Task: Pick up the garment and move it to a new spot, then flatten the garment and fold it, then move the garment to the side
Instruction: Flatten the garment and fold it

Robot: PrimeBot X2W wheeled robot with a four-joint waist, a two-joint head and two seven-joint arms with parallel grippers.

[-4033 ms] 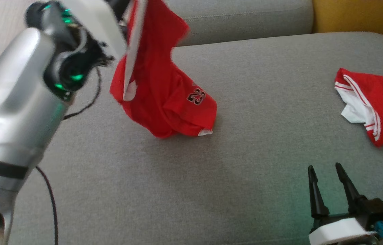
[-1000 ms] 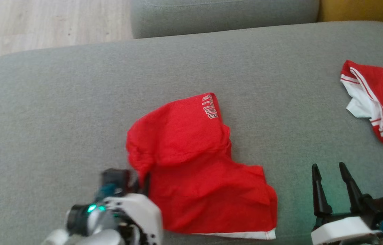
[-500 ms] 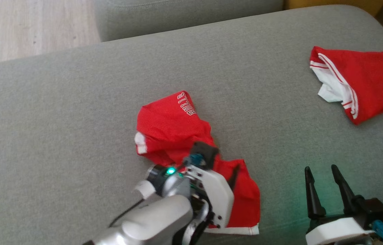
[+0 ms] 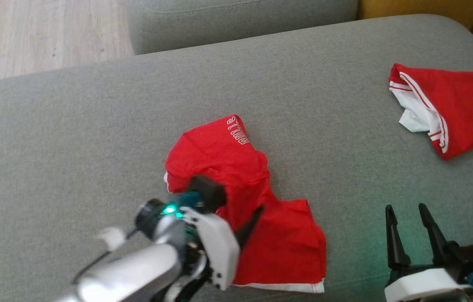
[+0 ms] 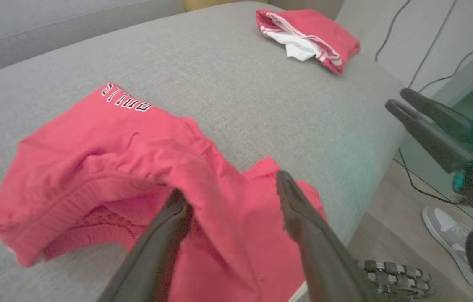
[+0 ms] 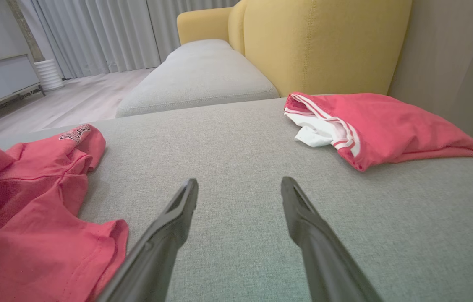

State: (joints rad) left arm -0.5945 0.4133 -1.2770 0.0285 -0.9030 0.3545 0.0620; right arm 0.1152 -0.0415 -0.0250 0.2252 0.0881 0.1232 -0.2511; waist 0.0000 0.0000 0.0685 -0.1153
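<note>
The garment is a red jersey with white lettering, lying crumpled in the middle of the grey sofa cushion. My left gripper hovers over its near half. In the left wrist view the left gripper is open, its fingers standing to either side of a raised fold of the garment without pinching it. My right gripper is open above bare cushion at the lower right, apart from the cloth. The right wrist view has the right gripper empty, with the garment to its left.
A second red garment with white trim lies at the cushion's far right. A yellow armchair stands behind it. Wooden floor lies past the far left. Beyond the cushion's near edge are a person's shoe and cables.
My left gripper has opened and let go of the garment, which now rests bunched on the cushion. The head camera has shifted slightly. The right gripper has stayed put.
</note>
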